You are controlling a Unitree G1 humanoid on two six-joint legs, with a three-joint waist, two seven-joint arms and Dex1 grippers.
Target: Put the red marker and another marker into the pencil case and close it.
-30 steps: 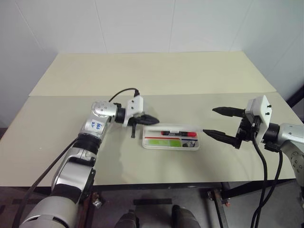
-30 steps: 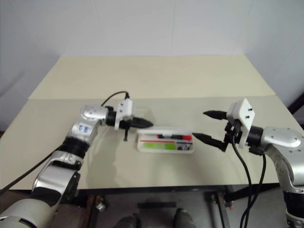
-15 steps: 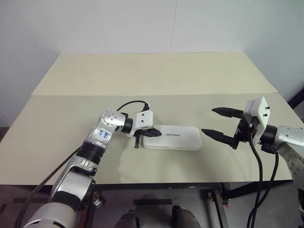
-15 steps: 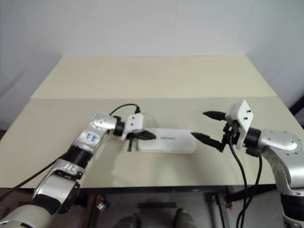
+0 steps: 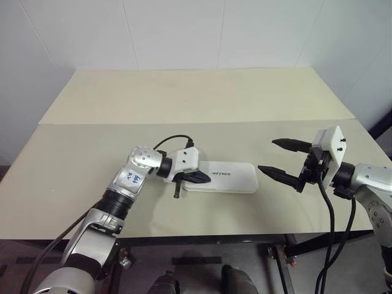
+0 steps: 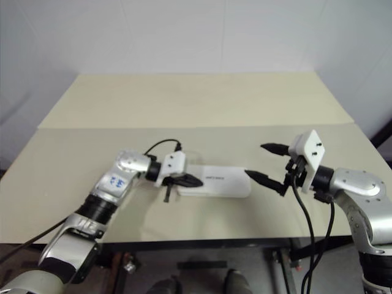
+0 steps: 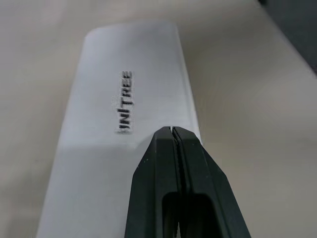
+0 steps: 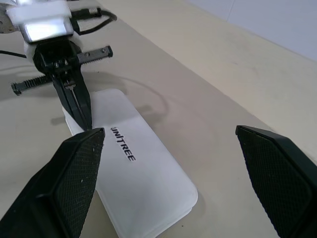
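White and shut, the pencil case lies flat on my desk, near the front edge and about in the middle between my two arms. Its lid is down, so I cannot see any marker. On the lid there are small dark letters. My left pincer is squeezed all the way shut, with its two black fingers pressed side by side and nothing held between them. It points to the right and tips down a little, and its tip sits over the left end of the lid. I cannot tell if the tip is touching the lid or is just above it. From my left wrist, I see the closed tip over the case, beside the near end of the letters. My right pincer is wide open and holds nothing. It hangs in the air just past the right end of the case, pointing to the left. One of its black fingers is close to the right end of the case but not touching it. The other finger is farther back, over bare desk. From my right wrist, I see the whole case lying long and flat between my two spread fingers, with my left pincer at its far end. A black cable loops over my left wrist.
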